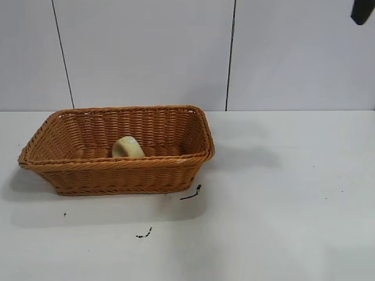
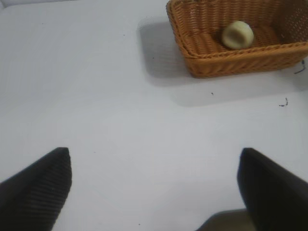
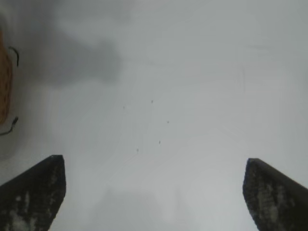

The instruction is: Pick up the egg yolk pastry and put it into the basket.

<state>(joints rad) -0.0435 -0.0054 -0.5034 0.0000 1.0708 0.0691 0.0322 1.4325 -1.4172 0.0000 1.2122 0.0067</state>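
Note:
The pale yellow egg yolk pastry (image 1: 128, 147) lies inside the orange-brown wicker basket (image 1: 117, 170) on the left half of the white table. Both also show in the left wrist view, the pastry (image 2: 237, 34) resting on the floor of the basket (image 2: 231, 62). My left gripper (image 2: 154, 156) is open and empty over bare table, well away from the basket. My right gripper (image 3: 154, 161) is open and empty above bare table; a sliver of the basket (image 3: 4, 82) shows at the edge of its view. A dark part of the right arm (image 1: 362, 10) shows at the top right of the exterior view.
Small dark scraps lie on the table just in front of the basket (image 1: 192, 194) and a little nearer (image 1: 145, 234). A white panelled wall (image 1: 146, 52) stands behind the table.

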